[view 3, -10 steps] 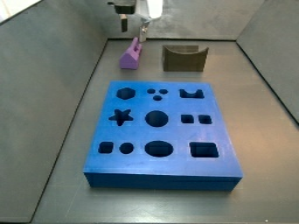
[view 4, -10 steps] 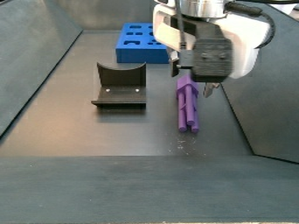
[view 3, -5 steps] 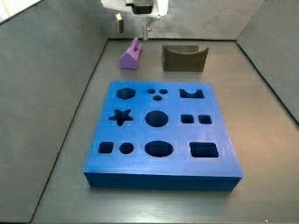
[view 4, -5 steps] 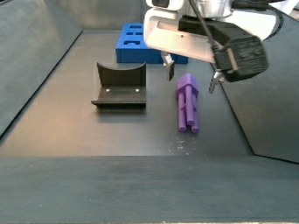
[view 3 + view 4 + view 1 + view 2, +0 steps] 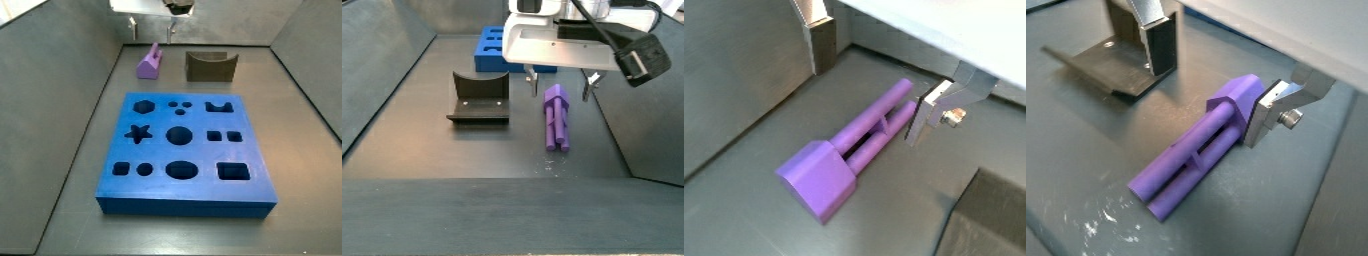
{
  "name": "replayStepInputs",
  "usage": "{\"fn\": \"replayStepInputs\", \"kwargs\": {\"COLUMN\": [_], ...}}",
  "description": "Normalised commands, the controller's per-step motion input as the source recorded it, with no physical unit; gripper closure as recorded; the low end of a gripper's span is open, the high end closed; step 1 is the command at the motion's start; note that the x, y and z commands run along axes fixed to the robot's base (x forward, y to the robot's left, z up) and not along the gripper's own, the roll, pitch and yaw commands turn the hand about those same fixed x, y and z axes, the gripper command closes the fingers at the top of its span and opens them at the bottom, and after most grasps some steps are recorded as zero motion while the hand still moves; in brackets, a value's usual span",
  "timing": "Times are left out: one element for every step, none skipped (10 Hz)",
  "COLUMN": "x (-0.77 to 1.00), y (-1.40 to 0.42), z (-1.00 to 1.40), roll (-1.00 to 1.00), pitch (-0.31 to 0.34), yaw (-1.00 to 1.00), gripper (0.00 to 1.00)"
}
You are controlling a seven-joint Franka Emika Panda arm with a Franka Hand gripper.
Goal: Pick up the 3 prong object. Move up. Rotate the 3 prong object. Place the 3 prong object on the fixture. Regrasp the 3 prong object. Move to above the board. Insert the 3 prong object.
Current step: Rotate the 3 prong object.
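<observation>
Open hand above the 3 prong object — untouched, flat

Dark grey floor (slightly glossy), enclosed by plain grey sloping walls.

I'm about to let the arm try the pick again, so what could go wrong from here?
The open gripper hangs above the purple peg, which lies flat on the floor.

1. One finger sits close beside the peg; coming down, it might strike it instead of straddling it.

2. The fixture stands nearby, so a nudged peg might slide toward it.
</observation>
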Motion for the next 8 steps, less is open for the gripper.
{"fn": "replayStepInputs", "kwargs": {"x": [0.03, 0.03, 0.03, 0.0, 0.0, 0.02, 0.03, 0.04], "y": [0.0, 0.0, 0.0, 0.0, 0.0, 0.01, 0.02, 0.02], "z": [-0.04, -0.04, -0.04, -1.0, -1.0, -1.0, -1.0, -1.0], "roll": [0.1, 0.1, 0.1, 0.0, 0.0, 0.02, 0.04, 0.06], "pitch": [-0.008, -0.008, -0.008, 0.0, -0.004, -0.02, -0.024, -0.019], "yaw": [0.58, 0.38, 0.21, 0.0, -0.06, -0.06, -0.05, -0.05], "gripper": [0.0, 0.0, 0.0, 0.0, 0.0, 0.0, 0.0, 0.0]}}
